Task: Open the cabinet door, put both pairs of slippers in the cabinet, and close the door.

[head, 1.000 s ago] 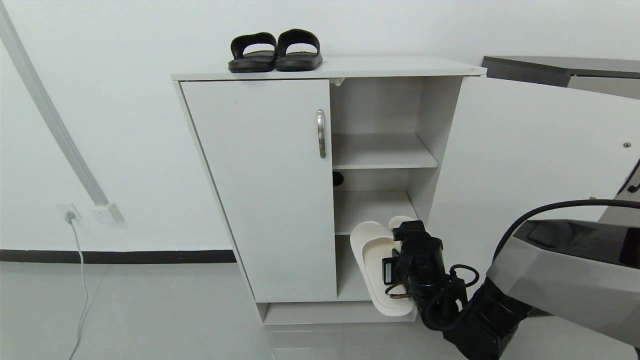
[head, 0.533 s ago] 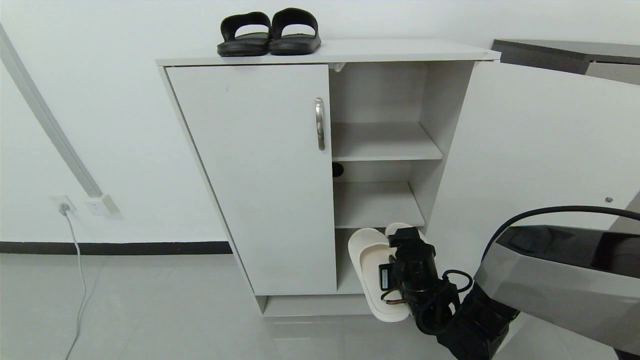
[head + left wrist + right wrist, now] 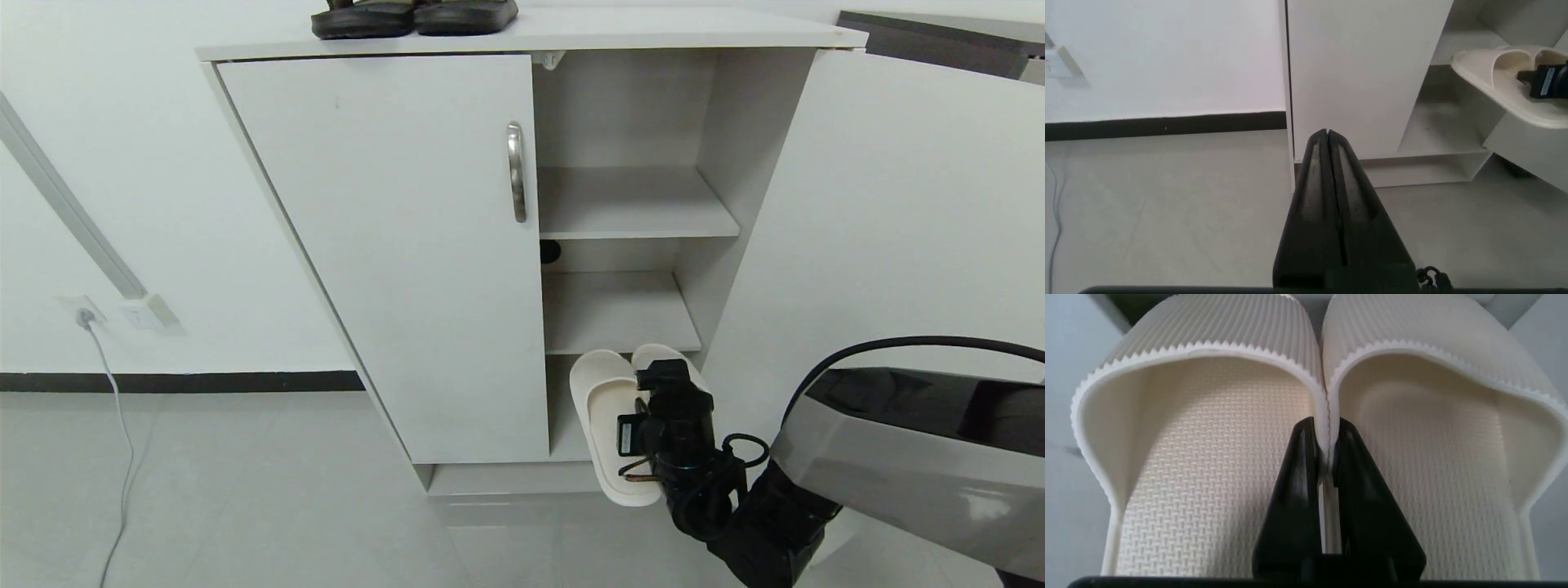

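Two white slippers (image 3: 600,408) clamped in right hand (image 3: 1327,453) | left hand (image 3: 1327,140) together | grey floor (image 3: 204,498) | white wall (image 3: 122,163)

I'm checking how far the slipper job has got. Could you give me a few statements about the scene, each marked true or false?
1. The right gripper is shut on the white slippers, pinching their two inner walls together. True.
2. The black slippers sit on a shelf inside. False: they lie on top of the cabinet.
3. Both doors are open. False: the left door is shut and only the right door is swung open.
4. The left gripper is shut and holds nothing. True.
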You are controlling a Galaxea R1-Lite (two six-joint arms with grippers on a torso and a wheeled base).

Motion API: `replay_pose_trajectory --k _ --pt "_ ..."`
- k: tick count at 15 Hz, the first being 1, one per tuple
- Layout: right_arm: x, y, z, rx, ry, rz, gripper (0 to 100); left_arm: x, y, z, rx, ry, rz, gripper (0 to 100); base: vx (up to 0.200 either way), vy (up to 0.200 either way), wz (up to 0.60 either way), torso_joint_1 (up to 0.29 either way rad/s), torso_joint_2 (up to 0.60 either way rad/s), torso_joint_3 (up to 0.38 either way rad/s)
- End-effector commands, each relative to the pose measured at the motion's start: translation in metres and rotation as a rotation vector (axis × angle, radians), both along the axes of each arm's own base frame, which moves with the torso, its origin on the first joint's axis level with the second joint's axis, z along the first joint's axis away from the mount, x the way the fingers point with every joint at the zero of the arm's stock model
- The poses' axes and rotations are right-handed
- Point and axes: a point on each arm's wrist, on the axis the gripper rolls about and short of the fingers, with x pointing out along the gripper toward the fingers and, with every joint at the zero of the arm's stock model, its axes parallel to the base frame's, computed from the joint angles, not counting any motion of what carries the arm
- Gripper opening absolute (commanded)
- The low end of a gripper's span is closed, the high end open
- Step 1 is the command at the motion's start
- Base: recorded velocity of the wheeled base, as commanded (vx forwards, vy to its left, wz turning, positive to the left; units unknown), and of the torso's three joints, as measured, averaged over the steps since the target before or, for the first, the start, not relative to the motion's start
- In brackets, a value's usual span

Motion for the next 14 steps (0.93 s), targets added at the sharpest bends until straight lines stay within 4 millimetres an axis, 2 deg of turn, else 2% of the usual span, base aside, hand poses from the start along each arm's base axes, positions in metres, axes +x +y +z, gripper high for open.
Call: replay_pose_trajectory --k 1,4,10,14 --pt "0.0020 -0.0008 -0.0019 -0.009 -0.013 -0.011 0 0.0001 0.0000 -0.0002 0.000 0.002 0.000 0 0.000 0.000 0.00 0.000 0.00 0.000" --pt "0.0071 -0.0007 -0.0117 -0.017 -0.045 -0.016 0 0.0001 0.0000 0.0000 0.001 0.001 0.000 0 0.000 0.000 0.00 0.000 0.00 0.000" --pt "0.0081 -0.0007 -0.0085 -0.022 -0.080 -0.015 0 0.0001 0.0000 -0.0002 0.000 0.002 0.002 0 0.000 0.000 0.00 0.000 0.00 0.000" --pt "0.0082 -0.0007 -0.0097 -0.024 -0.077 -0.015 0 0.0001 0.0000 -0.0002 -0.002 0.002 0.000 0 0.200 0.000 0.00 0.000 0.00 0.002"
